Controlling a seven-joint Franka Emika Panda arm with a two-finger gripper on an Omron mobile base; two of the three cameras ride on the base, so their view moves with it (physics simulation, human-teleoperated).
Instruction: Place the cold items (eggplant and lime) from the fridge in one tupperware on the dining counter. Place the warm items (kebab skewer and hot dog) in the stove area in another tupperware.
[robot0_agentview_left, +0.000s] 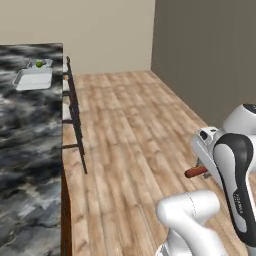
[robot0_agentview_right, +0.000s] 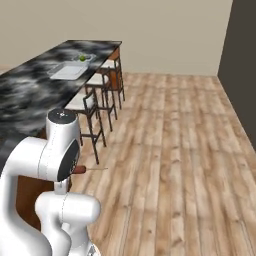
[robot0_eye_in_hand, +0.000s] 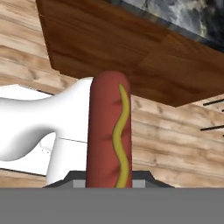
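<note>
Holding the kebab skewer (robot0_eye_in_hand: 107, 131) in the closed gripper (robot0_eye_in_hand: 109, 183), we are seeing it jut out beside the arm above the wood floor (robot0_agentview_left: 135, 130). We are noting the lime (robot0_agentview_left: 39, 64) sitting in a tupperware (robot0_agentview_left: 32, 79) on the dining counter (robot0_agentview_left: 30, 150), beside stools (robot0_agentview_right: 102, 90).
</note>
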